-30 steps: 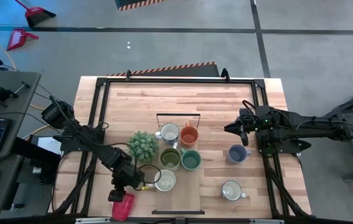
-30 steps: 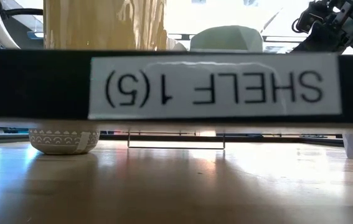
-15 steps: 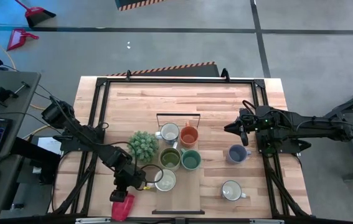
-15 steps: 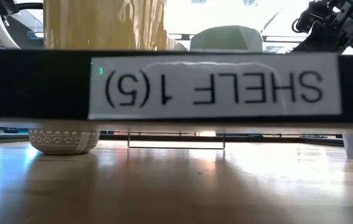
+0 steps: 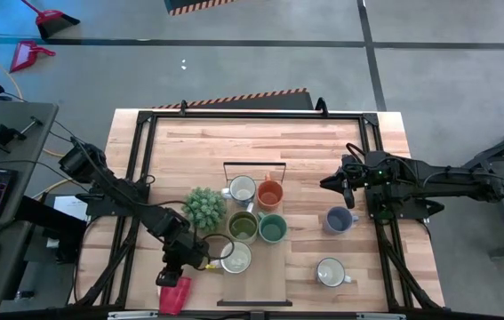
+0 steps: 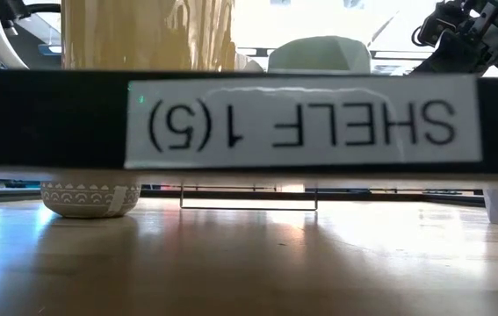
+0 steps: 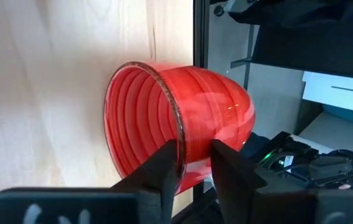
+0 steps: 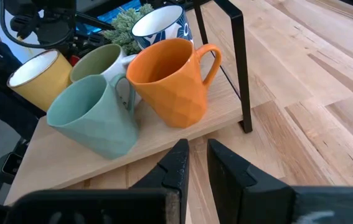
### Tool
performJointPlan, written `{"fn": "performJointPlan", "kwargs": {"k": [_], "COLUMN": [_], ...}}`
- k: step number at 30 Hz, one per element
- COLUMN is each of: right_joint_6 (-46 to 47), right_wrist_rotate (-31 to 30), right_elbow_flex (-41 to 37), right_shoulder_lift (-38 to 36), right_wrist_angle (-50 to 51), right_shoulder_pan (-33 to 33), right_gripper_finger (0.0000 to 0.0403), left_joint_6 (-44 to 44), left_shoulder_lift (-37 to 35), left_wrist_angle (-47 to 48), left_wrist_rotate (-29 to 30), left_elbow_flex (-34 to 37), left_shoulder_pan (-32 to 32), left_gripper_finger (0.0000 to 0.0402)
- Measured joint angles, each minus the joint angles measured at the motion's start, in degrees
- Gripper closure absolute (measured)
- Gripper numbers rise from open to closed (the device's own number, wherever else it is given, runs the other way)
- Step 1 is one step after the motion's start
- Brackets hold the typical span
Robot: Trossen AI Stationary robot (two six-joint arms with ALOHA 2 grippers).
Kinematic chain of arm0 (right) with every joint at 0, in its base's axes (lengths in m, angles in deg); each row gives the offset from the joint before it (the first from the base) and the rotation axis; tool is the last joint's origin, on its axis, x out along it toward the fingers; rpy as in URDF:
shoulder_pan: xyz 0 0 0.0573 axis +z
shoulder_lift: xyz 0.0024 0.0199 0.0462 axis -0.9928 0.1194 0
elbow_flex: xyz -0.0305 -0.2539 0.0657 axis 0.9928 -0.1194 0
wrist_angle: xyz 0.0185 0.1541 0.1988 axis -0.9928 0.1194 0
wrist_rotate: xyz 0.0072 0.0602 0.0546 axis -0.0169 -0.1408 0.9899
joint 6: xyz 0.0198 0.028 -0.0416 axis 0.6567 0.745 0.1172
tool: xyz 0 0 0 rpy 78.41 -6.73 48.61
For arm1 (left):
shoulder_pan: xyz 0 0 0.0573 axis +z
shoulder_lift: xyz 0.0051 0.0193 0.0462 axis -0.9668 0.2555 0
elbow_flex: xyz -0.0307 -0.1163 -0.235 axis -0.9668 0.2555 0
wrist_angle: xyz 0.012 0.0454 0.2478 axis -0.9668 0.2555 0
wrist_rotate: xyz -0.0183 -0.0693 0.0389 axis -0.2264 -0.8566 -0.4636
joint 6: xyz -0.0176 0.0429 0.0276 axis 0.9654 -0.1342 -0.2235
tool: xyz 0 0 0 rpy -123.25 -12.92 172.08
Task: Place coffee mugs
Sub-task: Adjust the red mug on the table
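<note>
Low view: a black bar labelled "SHELF 1(5)" (image 6: 301, 123) blocks most of the table; only the base of a patterned white-grey pot, a wire frame and part of a blue-grey mug show beneath it. Left wrist view: the red mug (image 7: 176, 121) has its lower rim hidden behind the fingers, handle unseen.

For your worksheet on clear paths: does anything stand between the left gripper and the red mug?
Nothing visible does. The left gripper is already at the red mug, its jaws straddling the rim, one inside and one outside, near the table's front left corner.
</note>
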Motion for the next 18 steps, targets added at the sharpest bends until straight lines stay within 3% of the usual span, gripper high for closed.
{"fn": "performJointPlan", "kwargs": {"k": [12,18], "right_joint_6": [0.02,0.02], "right_wrist_rotate": [-0.24,-0.22], "right_elbow_flex": [0.0,0.0], "right_shoulder_lift": [-0.01,-0.01], "right_wrist_angle": [0.72,1.32], "right_shoulder_pan": [0.02,0.02], "right_gripper_finger": [0.036,0.036], "left_joint_6": [-2.8,-3.49], "left_shoulder_lift": [-0.07,0.2], "left_wrist_angle": [3.37,6.55], "left_wrist_rotate": [-0.28,4.05], "left_elbow_flex": [-0.11,0.32], "left_shoulder_pan": [3.94,4.66], "left_gripper_finger": [0.0371,0.0392]}}
